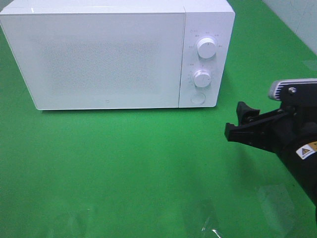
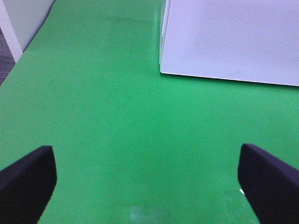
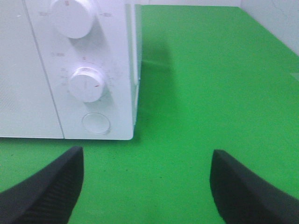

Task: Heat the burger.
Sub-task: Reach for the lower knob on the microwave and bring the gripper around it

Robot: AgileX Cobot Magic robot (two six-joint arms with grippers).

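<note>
The burger shows in no view, so its place cannot be told. The right pincer [image 1: 237, 121], released and empty, hovers over the green desk [image 1: 124, 163], with the shut microwave [image 1: 99, 54] ahead and its lower knob [image 1: 202, 78] and button [image 1: 197, 97] nearest. The left pincer [image 2: 147, 186], likewise released and empty, has the microwave's front corner ahead of it.

I'm looking down at a slant from the high camera on the microwave [image 1: 109, 54] and green mat [image 1: 124, 168]. The left wrist camera is looking past the left gripper [image 2: 147, 158] at the door corner well ahead. The right wrist camera is facing the knobs [image 3: 86, 84] close ahead of the right gripper [image 3: 147, 154]. All three are sharing the microwave's front.
</note>
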